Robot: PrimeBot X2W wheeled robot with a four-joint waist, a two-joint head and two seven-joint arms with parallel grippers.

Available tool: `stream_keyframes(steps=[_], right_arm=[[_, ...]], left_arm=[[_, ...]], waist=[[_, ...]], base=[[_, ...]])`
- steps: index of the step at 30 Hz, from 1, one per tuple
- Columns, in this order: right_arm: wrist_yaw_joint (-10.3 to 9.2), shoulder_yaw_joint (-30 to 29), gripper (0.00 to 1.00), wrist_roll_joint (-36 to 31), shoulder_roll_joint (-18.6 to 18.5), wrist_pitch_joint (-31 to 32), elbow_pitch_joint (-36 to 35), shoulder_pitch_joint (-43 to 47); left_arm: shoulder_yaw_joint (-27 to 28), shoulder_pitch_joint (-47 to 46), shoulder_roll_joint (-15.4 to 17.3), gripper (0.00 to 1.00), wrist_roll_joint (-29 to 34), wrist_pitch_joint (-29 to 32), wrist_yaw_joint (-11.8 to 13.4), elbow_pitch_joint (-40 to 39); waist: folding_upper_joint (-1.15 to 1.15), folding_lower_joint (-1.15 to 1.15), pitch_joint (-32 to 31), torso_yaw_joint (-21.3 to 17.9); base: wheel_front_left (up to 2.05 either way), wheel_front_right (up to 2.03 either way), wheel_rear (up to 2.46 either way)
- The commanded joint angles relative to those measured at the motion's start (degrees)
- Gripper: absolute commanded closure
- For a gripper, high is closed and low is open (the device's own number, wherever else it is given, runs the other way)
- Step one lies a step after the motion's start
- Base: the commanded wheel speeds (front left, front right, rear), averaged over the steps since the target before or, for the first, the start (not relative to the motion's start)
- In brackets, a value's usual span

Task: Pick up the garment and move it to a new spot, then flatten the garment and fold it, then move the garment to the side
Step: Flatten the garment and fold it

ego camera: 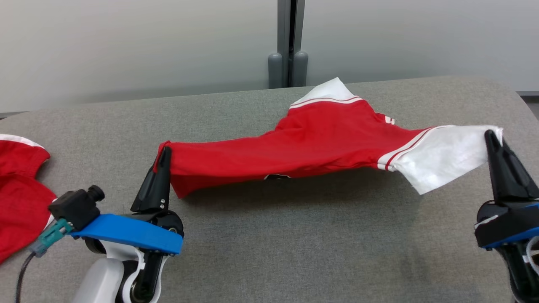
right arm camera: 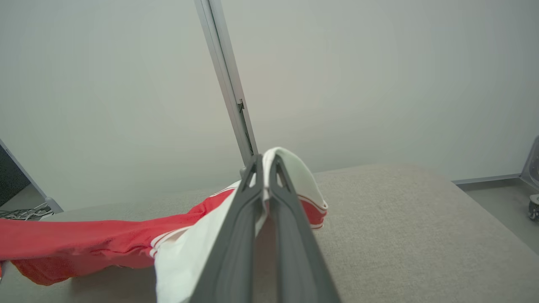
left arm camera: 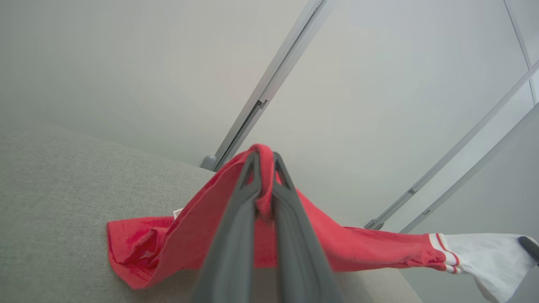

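Note:
The garment [ego camera: 311, 145] is a red shirt with white, red-striped sleeves, stretched across the grey table between my two grippers. My left gripper [ego camera: 165, 152] is shut on its red hem edge, seen close in the left wrist view, where the red cloth [left arm camera: 370, 248] is pinched at the left gripper [left arm camera: 263, 158]. My right gripper [ego camera: 490, 135] is shut on the white sleeve [ego camera: 446, 158]; the right wrist view shows white cloth [right arm camera: 185, 252] folded over the tips of the right gripper [right arm camera: 265, 160]. The middle sags low over the table; the other sleeve [ego camera: 330, 93] rests behind.
A second red and white garment [ego camera: 19, 193] lies at the table's left edge beside my left arm. The grey padded table [ego camera: 294, 244] stretches wide in front. A pale wall with a grey post [ego camera: 288, 42] stands behind it.

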Motion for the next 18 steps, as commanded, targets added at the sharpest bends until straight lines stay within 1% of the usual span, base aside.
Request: stream_keyframes(steps=[1, 6, 11, 12, 14, 15, 17, 18], right_arm=[[0.01, -0.4, 1.0, 0.1, -0.1, 1.0, -3.4, 1.1], [0.01, -2.0, 1.0, -0.3, -0.1, 3.5, -13.8, 1.5], [0.01, -3.0, 1.0, -1.2, -0.2, 6.1, -22.2, -0.7], [0.01, -3.2, 1.0, -1.5, -0.6, 6.7, -22.8, -1.4], [0.01, -3.1, 1.0, -1.3, -1.4, 7.8, -22.5, -3.8], [0.01, -2.9, 1.0, -1.2, -2.2, 8.4, -21.4, -5.2], [0.01, -2.3, 1.0, -0.8, -4.2, 9.5, -17.9, -8.5], [0.01, -1.3, 1.0, -0.5, -5.6, 9.8, -15.2, -10.7]], left_arm=[[1.1, 1.6, 0.7, 1.0, -1.9, 1.5, 0.9, -4.4], [4.3, 4.8, 2.3, 1.0, -8.2, 7.1, 4.2, -19.8], [7.2, 5.8, 4.0, 1.0, -13.0, 12.2, 8.8, -32.5], [7.6, 5.6, 4.2, 1.0, -14.0, 13.2, 9.7, -34.3], [8.4, 4.2, 6.6, 1.0, -13.0, 15.4, 11.1, -36.1], [8.3, 3.3, 7.0, 1.0, -13.2, 16.3, 11.4, -36.3], [8.3, 0.8, 9.0, 1.0, -11.8, 18.1, 11.9, -35.0], [8.2, -0.9, 9.1, 1.0, -12.0, 18.9, 12.1, -33.8]], waist=[[0.0, 0.0, -0.2, 0.2], [0.0, 0.0, -0.5, 0.6], [0.0, 0.0, 0.5, 0.6], [0.0, 0.0, 1.0, 0.5], [0.0, 0.0, 2.3, 0.4], [0.0, 0.0, 3.1, 0.4], [0.0, 0.0, 5.1, 0.4], [0.0, 0.0, 6.3, 0.4]], base=[[0.0, 0.0, 0.0], [0.0, 0.0, 0.0], [0.0, 0.0, 0.0], [0.0, 0.0, 0.0], [0.0, 0.0, 0.0], [0.0, 0.0, 0.0], [0.0, 0.0, 0.0], [0.0, 0.0, 0.0]])
